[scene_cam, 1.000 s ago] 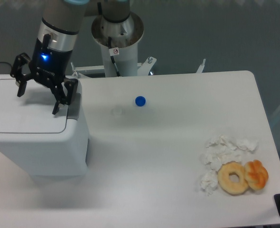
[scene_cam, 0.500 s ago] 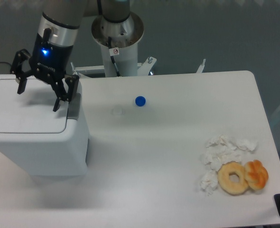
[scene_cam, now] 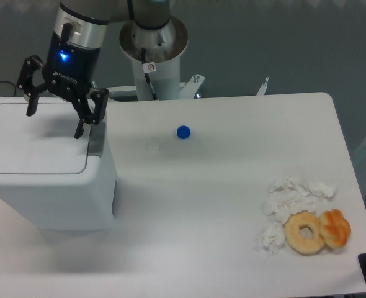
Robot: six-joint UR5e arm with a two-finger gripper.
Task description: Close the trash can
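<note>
While the trash can (scene_cam: 46, 167) occupies the tabletop's (scene_cam: 232, 198) left edge, lid apparently flat, the gripper (scene_cam: 54, 124) hangs spread and empty above it. Risk: a lid not fully latched may spring up; one finger (scene_cam: 84, 124) could snag the grey latch strip (scene_cam: 96, 138).

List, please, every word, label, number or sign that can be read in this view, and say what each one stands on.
No text in this view can be read.
Round red and white sticker on the robot base column: looks like a prohibition sign, too small to read.
Faint pale marking on the black gripper body, under its blue light: blurred, unreadable.
Trash can, blue cap, doughnut: no lettering visible.
</note>
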